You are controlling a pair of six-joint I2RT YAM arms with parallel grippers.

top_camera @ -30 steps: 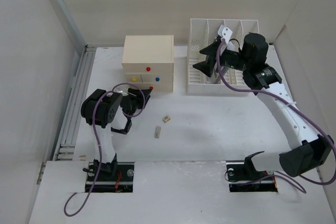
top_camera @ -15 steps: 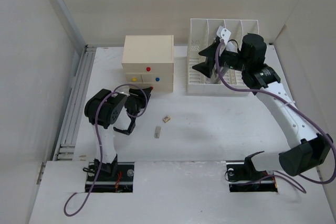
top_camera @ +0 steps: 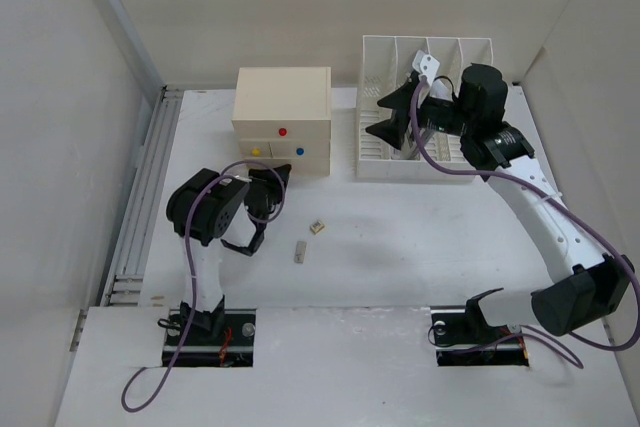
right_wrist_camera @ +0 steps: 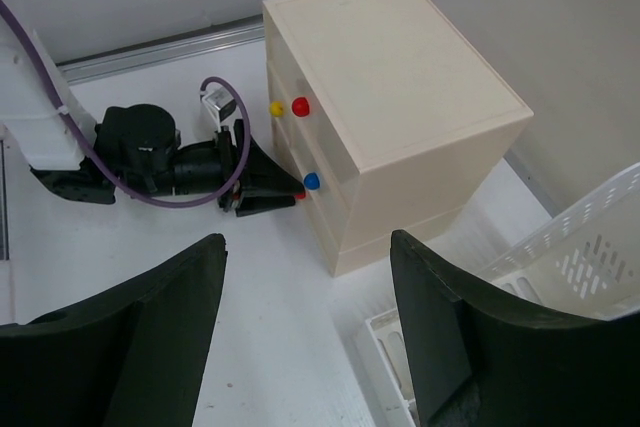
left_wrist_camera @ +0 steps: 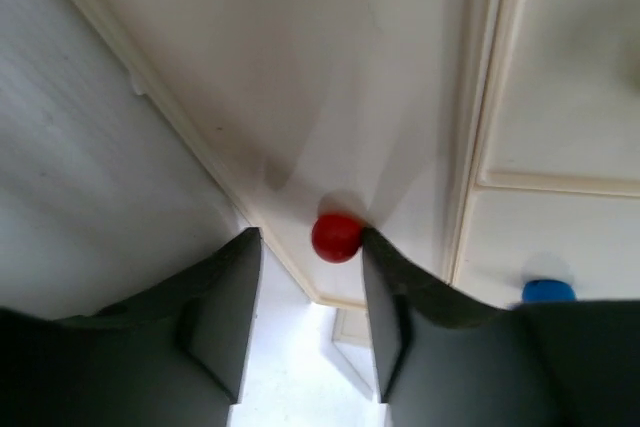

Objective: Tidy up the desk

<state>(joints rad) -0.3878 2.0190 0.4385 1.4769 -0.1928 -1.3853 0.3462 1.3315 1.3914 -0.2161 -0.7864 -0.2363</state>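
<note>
The desk (top_camera: 420, 237) is a broad white tabletop. A cream drawer box (top_camera: 282, 92) stands at its back. My left gripper (top_camera: 274, 181) lies low against the box's front at the bottom drawer. In the left wrist view that gripper (left_wrist_camera: 310, 242) is open, with the red knob (left_wrist_camera: 337, 237) between its fingertips. The right finger touches the knob and the left finger stands apart from it. My right gripper (top_camera: 375, 115) hovers open over the near left part of the file rack (top_camera: 372, 162), holding nothing. In the right wrist view its jaws (right_wrist_camera: 308, 242) are wide apart.
Two small loose pieces (top_camera: 318, 228) (top_camera: 300, 251) lie on the desk in front of the box. The box also carries a blue knob (left_wrist_camera: 545, 291), a yellow knob (right_wrist_camera: 277, 107) and an upper red knob (right_wrist_camera: 300, 106). Walls enclose the desk on three sides.
My left arm has shifted slightly right and closer to the box front, and its jaws have narrowed a little around the red knob. The right arm has barely moved.
</note>
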